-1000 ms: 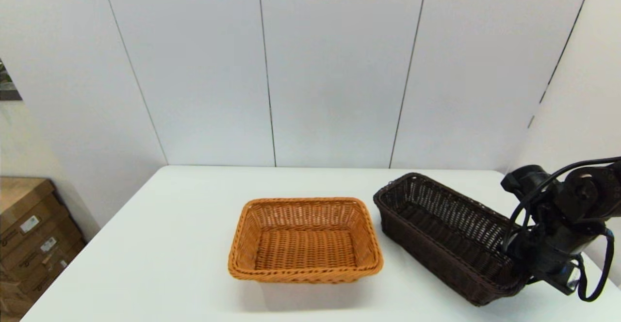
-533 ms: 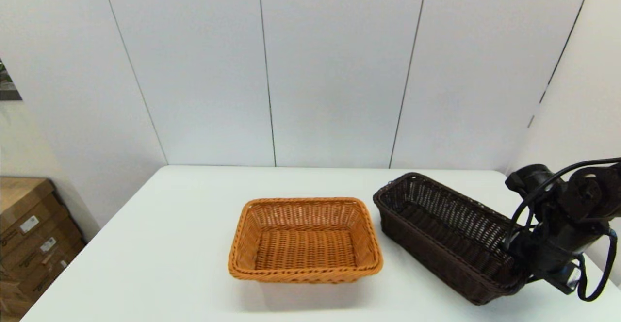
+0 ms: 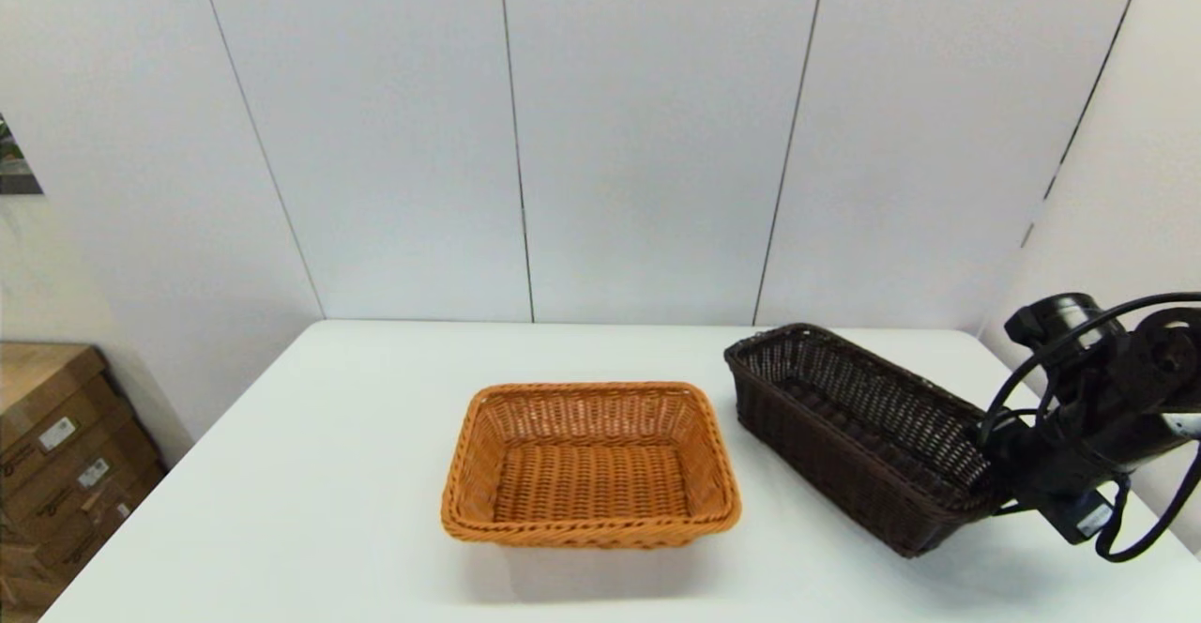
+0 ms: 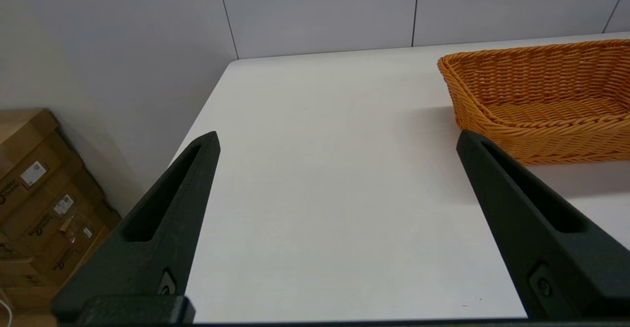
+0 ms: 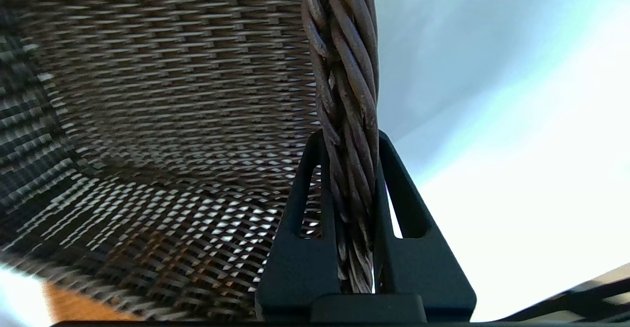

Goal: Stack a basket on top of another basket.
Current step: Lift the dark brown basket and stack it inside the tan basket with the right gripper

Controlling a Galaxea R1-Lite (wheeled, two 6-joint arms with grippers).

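Observation:
The dark brown basket [image 3: 858, 435] sits at the table's right side, its near right end raised off the surface. My right gripper [image 3: 996, 484] is shut on that end's braided rim [image 5: 347, 100]; in the right wrist view the right gripper [image 5: 350, 142] has one finger on each side of the rim. The orange-tan basket [image 3: 589, 462] rests flat in the middle of the table, to the left of the dark one and apart from it. My left gripper [image 4: 339, 140] hangs open over bare table at the left, with the orange-tan basket [image 4: 541, 95] off to its side.
The white table [image 3: 310, 482] ends at a panelled wall behind. Cardboard boxes [image 3: 56, 454] stand on the floor beyond the table's left edge. Bare table surface [image 4: 320, 169] lies left of the orange-tan basket.
My right gripper has risen with the dark brown basket's near end, lifting and tilting the basket. The orange-tan basket has not moved.

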